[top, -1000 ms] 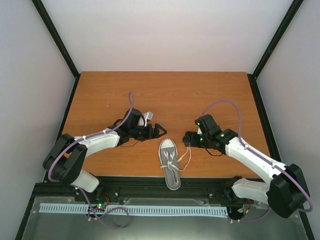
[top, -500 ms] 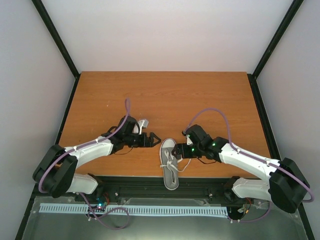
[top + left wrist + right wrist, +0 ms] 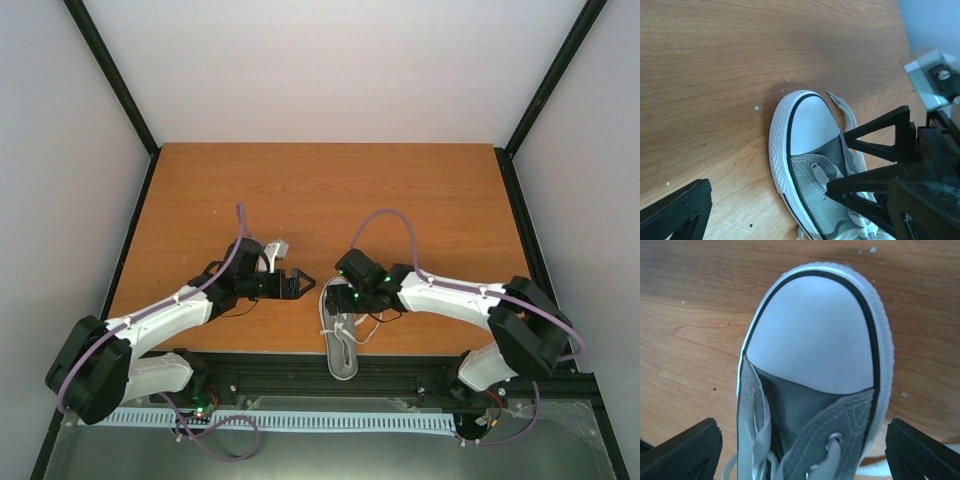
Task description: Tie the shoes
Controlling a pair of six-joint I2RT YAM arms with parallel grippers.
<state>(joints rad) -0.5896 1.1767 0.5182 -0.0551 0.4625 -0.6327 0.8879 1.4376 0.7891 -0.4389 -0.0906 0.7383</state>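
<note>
Right gripper [image 3: 337, 294]: jaws wide, straddling the toe of the shoe [image 3: 341, 345], gripping nothing. Left gripper [image 3: 301, 284]: also wide, empty, just left of the toe. The shoe lies mid near edge of the table [image 3: 330, 190], heel overhanging. I judge a nudge could slide it off, and closing here would miss the laces [image 3: 366, 324].

The 2 white arms [image 3: 165, 312] have black joints [image 3: 92, 365] and jaws, purple cables [image 3: 385, 212] and, seemingly, green lights [image 3: 352, 297].

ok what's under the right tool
The small grey canvas sneaker: its white toe cap, grey tongue and white laces, on the brown wooden table. From above, the right tool partly hides the toe.
</note>
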